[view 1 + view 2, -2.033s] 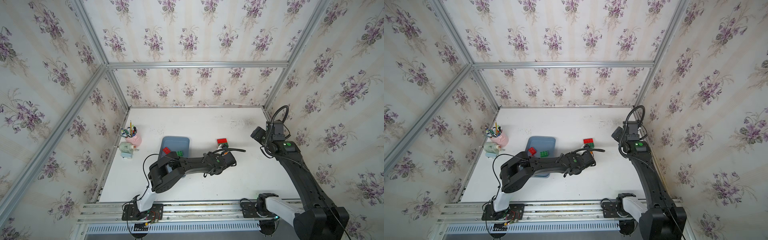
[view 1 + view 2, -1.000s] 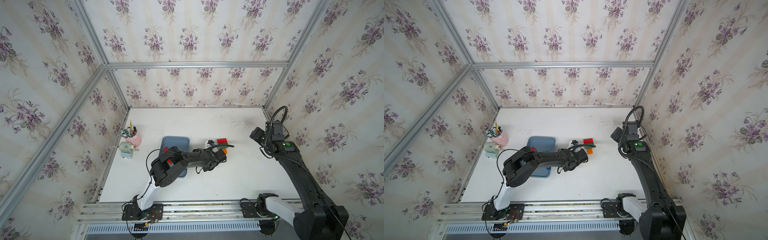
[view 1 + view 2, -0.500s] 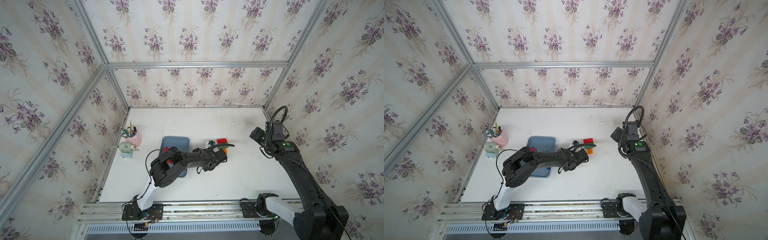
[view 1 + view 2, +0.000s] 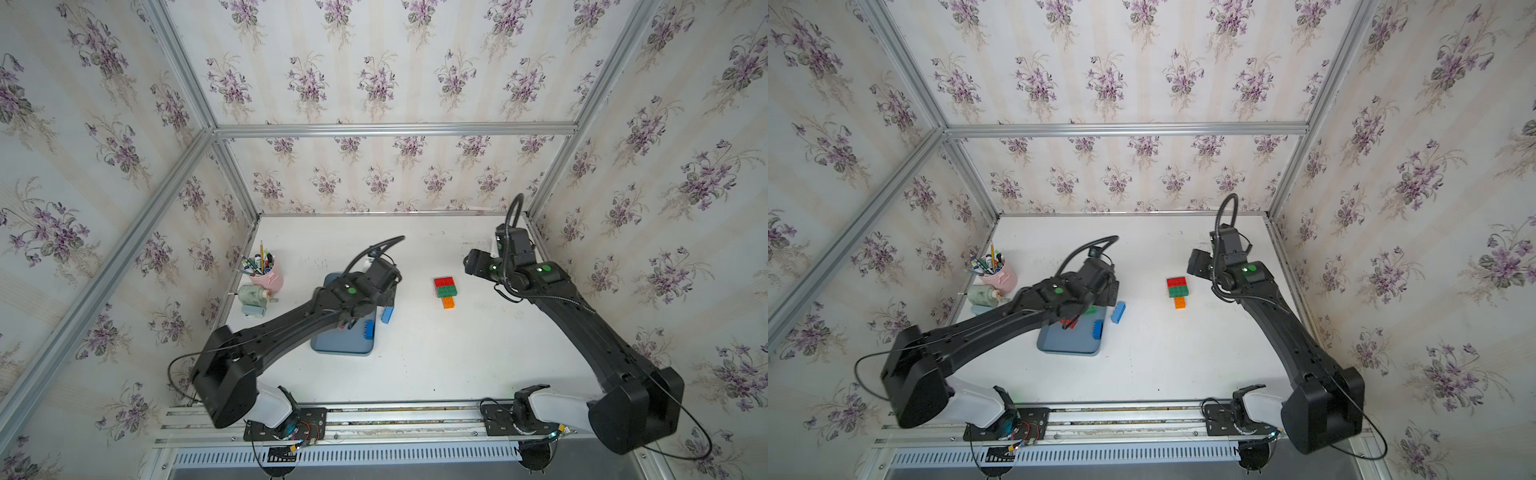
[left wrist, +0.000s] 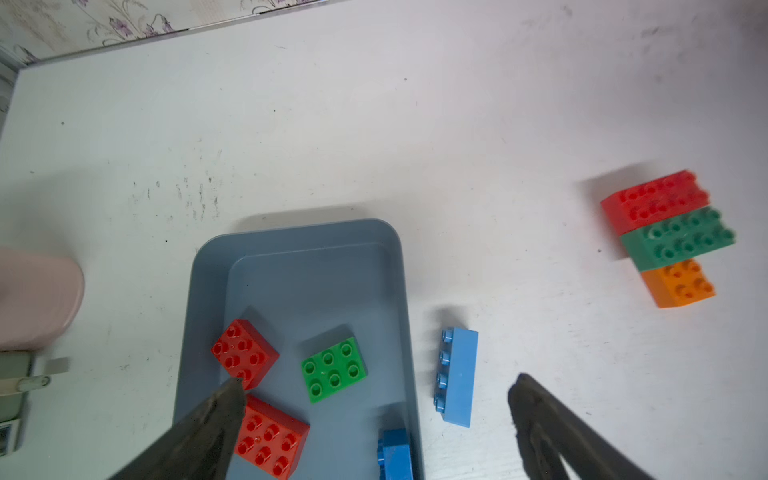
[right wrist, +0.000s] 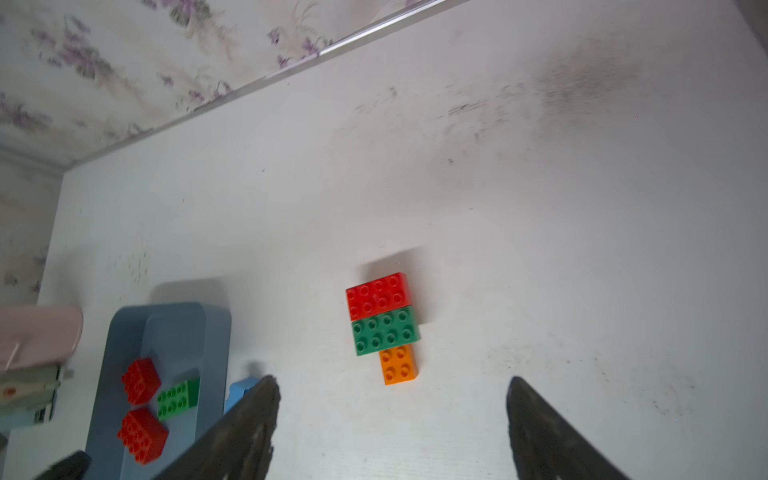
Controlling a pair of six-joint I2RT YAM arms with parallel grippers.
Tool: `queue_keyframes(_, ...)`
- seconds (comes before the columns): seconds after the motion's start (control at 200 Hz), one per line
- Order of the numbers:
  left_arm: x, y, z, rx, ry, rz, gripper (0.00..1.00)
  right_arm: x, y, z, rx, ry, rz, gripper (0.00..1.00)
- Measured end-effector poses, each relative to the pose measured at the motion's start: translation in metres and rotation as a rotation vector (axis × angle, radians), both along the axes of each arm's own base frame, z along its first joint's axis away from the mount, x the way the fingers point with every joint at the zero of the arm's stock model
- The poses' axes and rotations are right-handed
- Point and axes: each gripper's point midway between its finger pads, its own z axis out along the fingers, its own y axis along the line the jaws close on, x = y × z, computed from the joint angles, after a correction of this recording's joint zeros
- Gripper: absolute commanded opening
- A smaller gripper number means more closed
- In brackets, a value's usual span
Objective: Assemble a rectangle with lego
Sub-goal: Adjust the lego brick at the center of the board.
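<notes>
Left gripper [image 5: 379,380] hangs spread wide above the tray's side wall, pinching nothing; in its wrist view one finger [image 5: 216,415] overlaps the tray and the other sits over bare table. Right gripper [image 6: 392,380] is spread wide too and empty, raised above the table by the right wall. The build lies flat on the table [image 4: 415,365], right of centre, near the right gripper: a long red brick [image 6: 378,296], a long dark green brick [image 6: 386,330] touching its side, and a small orange brick [image 6: 399,364] touching the green one at one end, so the outline is stepped. A blue bar [image 5: 455,376] lies on its side on the table just beside the tray [image 5: 291,249], studs facing it. Inside the tray are a red brick [image 5: 244,353], a second red brick [image 5: 272,436], a light green brick [image 5: 333,369] and a blue brick [image 5: 395,455] against the wall nearest the bar. A pink cup [image 4: 272,276] of pens stands by the left wall.
</notes>
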Motion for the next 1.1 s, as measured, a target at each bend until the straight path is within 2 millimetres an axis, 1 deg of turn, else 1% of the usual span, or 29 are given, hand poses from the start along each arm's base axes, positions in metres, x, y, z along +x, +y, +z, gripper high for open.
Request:
queue_keyframes(0.05, -0.007, 0.009, 0.012, -0.069, -0.006, -0.016, 1.0, 0.002, 0.027, -0.002, -0.025, 0.016, 0.096, 0.86)
queue_keyframes(0.095, -0.014, 0.012, 0.021, -0.124, -0.01, -0.045, 1.0, 0.001, 0.049, -0.004, -0.053, 0.033, 0.175, 0.86)
queue_keyframes(0.175, -0.026, 0.019, 0.036, -0.186, -0.031, -0.076, 1.0, -0.002, 0.098, -0.013, -0.118, 0.067, 0.341, 0.87)
queue_keyframes(0.23, -0.034, 0.026, 0.043, -0.218, -0.046, -0.089, 1.0, -0.011, 0.131, -0.026, -0.178, 0.1, 0.465, 0.89)
queue_keyframes(0.27, -0.04, 0.031, 0.045, -0.24, -0.049, -0.093, 1.0, -0.019, 0.147, -0.04, -0.229, 0.131, 0.542, 0.9)
queue_keyframes(0.31, -0.047, 0.039, 0.046, -0.256, -0.052, -0.088, 1.0, -0.028, 0.159, -0.055, -0.276, 0.162, 0.609, 0.91)
queue_keyframes(0.39, -0.06, 0.056, 0.043, -0.28, -0.054, -0.062, 1.0, -0.045, 0.169, -0.086, -0.356, 0.237, 0.711, 0.92)
queue_keyframes(0.445, -0.067, 0.066, 0.04, -0.299, -0.052, -0.04, 1.0, -0.052, 0.172, -0.102, -0.394, 0.282, 0.761, 0.92)
queue_keyframes(0.515, -0.074, 0.079, 0.034, -0.311, -0.046, -0.007, 1.0, -0.058, 0.182, -0.12, -0.43, 0.321, 0.82, 0.92)
queue_keyframes(0.579, -0.079, 0.086, 0.027, -0.311, -0.025, 0.013, 1.0, -0.062, 0.188, -0.135, -0.474, 0.344, 0.862, 0.92)
queue_keyframes(0.649, -0.081, 0.089, 0.023, -0.307, -0.01, 0.02, 1.0, -0.069, 0.198, -0.148, -0.506, 0.365, 0.917, 0.91)
queue_keyframes(0.784, -0.085, 0.086, 0.016, -0.31, 0.035, 0.012, 1.0, -0.083, 0.22, -0.156, -0.552, 0.342, 1.022, 0.92)
queue_keyframes(0.904, -0.086, 0.085, 0.018, -0.313, 0.041, 0.007, 1.0, -0.091, 0.234, -0.163, -0.607, 0.309, 1.096, 0.92)
queue_keyframes(0.964, -0.087, 0.085, 0.017, -0.314, 0.043, 0.006, 1.0, -0.088, 0.235, -0.167, -0.628, 0.297, 1.108, 0.92)
queue_keyframes(1.099, -0.089, 0.085, 0.017, -0.311, 0.054, 0.006, 1.0, -0.074, 0.234, -0.173, -0.687, 0.264, 1.098, 0.92)
